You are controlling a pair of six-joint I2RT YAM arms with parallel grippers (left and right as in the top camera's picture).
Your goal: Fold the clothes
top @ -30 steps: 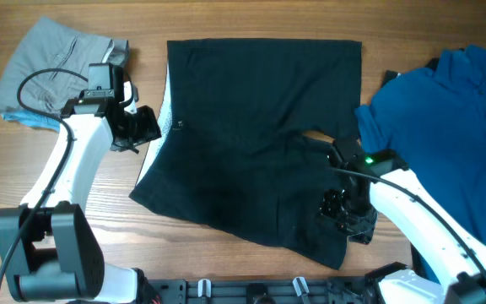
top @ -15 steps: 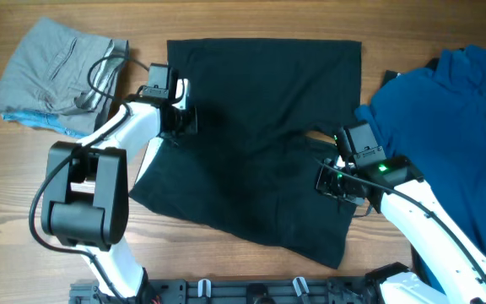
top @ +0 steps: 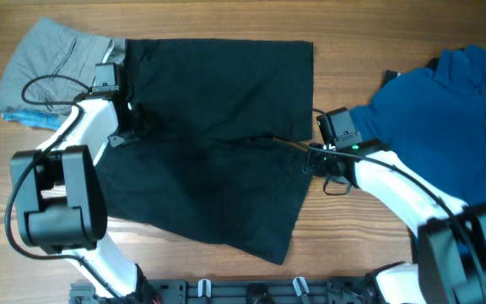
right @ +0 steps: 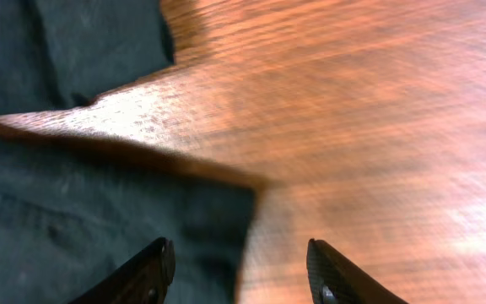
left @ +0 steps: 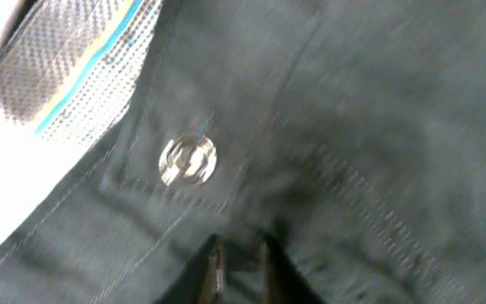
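The black shorts (top: 218, 143) lie spread flat on the wooden table, with their left edge against the grey folded garment (top: 49, 67). My left gripper (top: 127, 131) is at the shorts' left waistband. In the left wrist view its fingers (left: 239, 263) are pinched shut on black fabric just below a metal button (left: 187, 159), and the speckled inner waistband (left: 83, 80) shows at the upper left. My right gripper (top: 310, 159) is open at the shorts' right edge. Its fingers (right: 243, 270) straddle the fabric edge (right: 99, 219) and bare wood without gripping. The blue shirt (top: 445, 127) lies at the right.
Bare wooden table (top: 353, 67) shows between the shorts and the blue shirt and along the front edge. A black rail (top: 251, 291) runs along the near edge between the arm bases.
The shorts have slid left until they touch the grey garment, and my left gripper moved left with them. My right gripper moved up and left to the shorts' right edge.
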